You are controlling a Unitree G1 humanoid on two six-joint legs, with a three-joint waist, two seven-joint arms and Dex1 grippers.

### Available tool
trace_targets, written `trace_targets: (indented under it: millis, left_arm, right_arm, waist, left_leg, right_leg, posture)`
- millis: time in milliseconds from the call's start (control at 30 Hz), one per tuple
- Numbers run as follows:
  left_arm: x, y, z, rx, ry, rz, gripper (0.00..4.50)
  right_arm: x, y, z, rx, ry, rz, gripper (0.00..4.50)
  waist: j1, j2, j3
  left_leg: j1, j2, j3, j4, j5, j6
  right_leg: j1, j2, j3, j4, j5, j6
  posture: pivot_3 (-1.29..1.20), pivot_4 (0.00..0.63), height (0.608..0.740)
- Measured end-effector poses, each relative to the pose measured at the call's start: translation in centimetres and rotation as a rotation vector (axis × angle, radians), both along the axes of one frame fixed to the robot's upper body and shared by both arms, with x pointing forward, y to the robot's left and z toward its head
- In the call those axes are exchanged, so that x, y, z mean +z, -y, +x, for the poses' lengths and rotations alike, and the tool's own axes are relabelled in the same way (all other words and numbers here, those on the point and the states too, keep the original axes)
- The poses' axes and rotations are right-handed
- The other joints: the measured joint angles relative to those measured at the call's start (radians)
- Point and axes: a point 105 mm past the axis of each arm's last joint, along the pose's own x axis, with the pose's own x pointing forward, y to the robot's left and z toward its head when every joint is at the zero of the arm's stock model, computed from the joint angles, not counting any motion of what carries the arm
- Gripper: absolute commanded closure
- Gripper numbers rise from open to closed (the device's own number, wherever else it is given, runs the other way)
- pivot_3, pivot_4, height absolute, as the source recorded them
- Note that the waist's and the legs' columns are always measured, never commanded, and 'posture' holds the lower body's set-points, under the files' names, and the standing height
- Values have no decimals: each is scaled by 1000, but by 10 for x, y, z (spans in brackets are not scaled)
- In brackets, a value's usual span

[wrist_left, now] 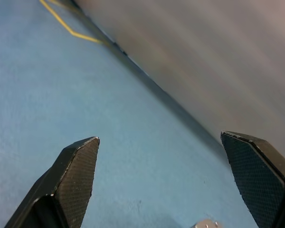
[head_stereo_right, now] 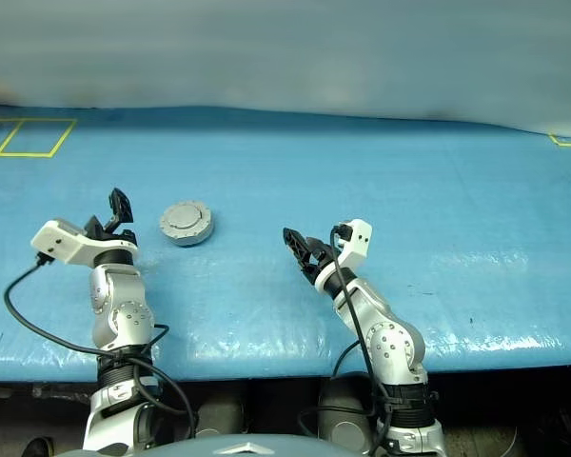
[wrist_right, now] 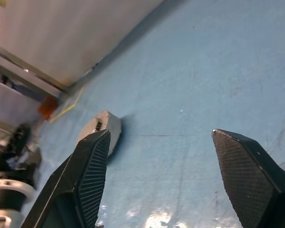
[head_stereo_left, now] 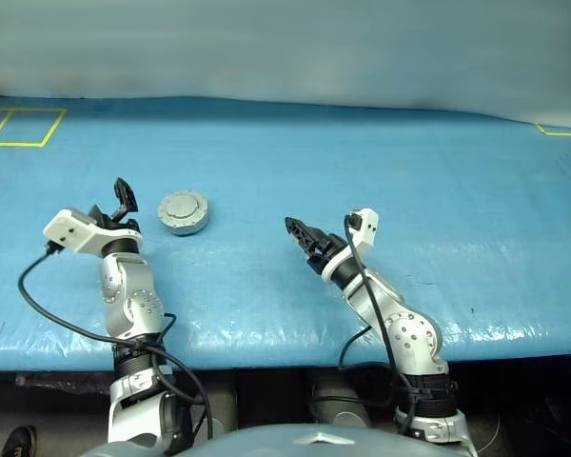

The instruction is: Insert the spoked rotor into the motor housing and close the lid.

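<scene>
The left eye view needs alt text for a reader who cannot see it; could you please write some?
A closed round silver motor housing sits on a blue table, lid down. The open, empty left pincer is beside it; the open right pincer hangs farther right.

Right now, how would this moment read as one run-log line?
lid: closed on motor housing, on blue table | left claw: open, empty, beside lid | right claw: open, empty, apart from it
</scene>
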Motion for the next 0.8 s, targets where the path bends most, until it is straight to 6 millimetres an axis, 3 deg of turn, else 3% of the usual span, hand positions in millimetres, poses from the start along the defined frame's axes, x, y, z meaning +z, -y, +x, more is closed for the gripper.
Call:
trace_targets:
  millis: [33,133,200,300,467,600,800]
  left_arm:
    - [10,9,1,-45,23,75,32]
    - [28,62,-1,-350,72,348,32]
    - [22,105,-11,-613,62,517,32]
    - [-6,144,-31,-920,-26,705,32]
    - [-30,161,-47,-1112,-100,797,32]
    - [-40,166,-55,-1196,-132,870,0]
    - [-51,169,-62,-1254,-162,897,0]
  right_arm:
    - [3,3,0,-7,63,-51,910]
    - [16,13,0,-5,238,-180,910]
    - [18,20,-3,51,291,-236,910]
    - [10,32,-11,149,314,-354,910]
    - [4,46,-15,192,328,-444,910]
    - [0,49,-17,242,324,-487,12]
    - [-24,50,-21,304,258,-615,12]
  waist:
    - [2,0,0]
    - [2,0,0]
    - [1,1,0]
    - [-5,1,0]
    - [-13,1,0]
    - [-12,1,0]
    - [-7,2,0]
  left_leg:
    - [0,0,0,0,0,0]
    - [0,0,1,0,0,0]
    - [0,0,1,0,0,0]
    - [1,1,2,-1,0,0]
    - [3,2,3,0,0,0]
    - [2,2,3,0,0,0]
    - [2,2,3,0,0,0]
  right_leg:
    - [0,0,0,0,0,0]
    - [0,0,1,0,0,0]
    - [0,0,1,0,0,0]
    - [-1,0,1,1,-1,-1]
    - [-1,1,1,2,-1,-1]
    - [0,0,2,2,0,-1]
    - [-1,0,2,2,0,-1]
  posture:
    - [0,150,740]
    - [0,150,740]
    - [0,150,740]
    - [0,150,740]
    - [0,150,740]
    - [0,150,740]
    - [0,150,740]
